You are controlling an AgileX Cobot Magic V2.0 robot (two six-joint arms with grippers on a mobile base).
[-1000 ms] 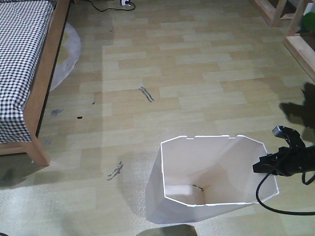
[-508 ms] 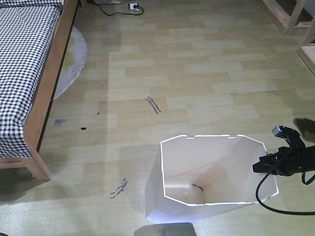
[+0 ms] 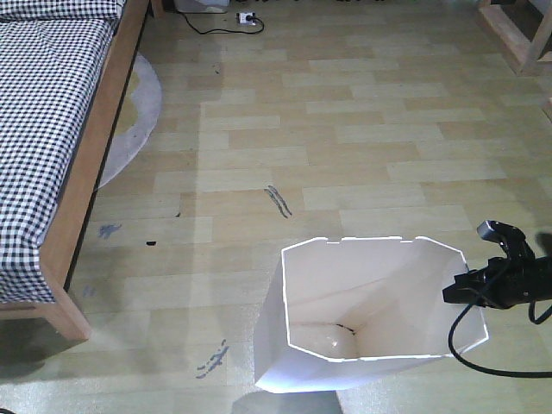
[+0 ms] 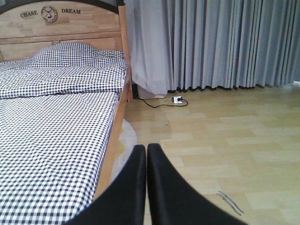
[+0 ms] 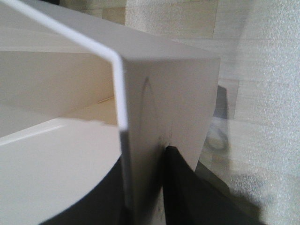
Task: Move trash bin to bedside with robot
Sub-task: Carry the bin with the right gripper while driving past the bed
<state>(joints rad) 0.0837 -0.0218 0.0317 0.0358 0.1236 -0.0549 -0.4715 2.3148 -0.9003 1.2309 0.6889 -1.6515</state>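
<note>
Trash bin [image 3: 341, 289] first: it stands on the near part of the floor [image 3: 362, 129], right of centre, open and apparently empty. My right fingers [image 5: 187, 192] are clenched on its right wall just under the rim, one inside and one outside, with the white plastic pinched between them. My left fingers [image 4: 164, 187] are pressed together with nothing between them and point toward the bed.

I judge the bin light and thin-walled, so the wall will bow if I squeeze hard, and the smooth plastic could slip. The rim near a cut corner looks stiffest, and that is where I have it. Held by one side only, it may twist or tip as it travels, so a slow drag seems wise.

Farther left, well apart from the bin, is the bed [image 3: 52, 129] with its checked cover and wooden frame, a pale round rug [image 3: 138, 103] beside it. Grey curtains [image 4: 211, 42] hang farthest away.
</note>
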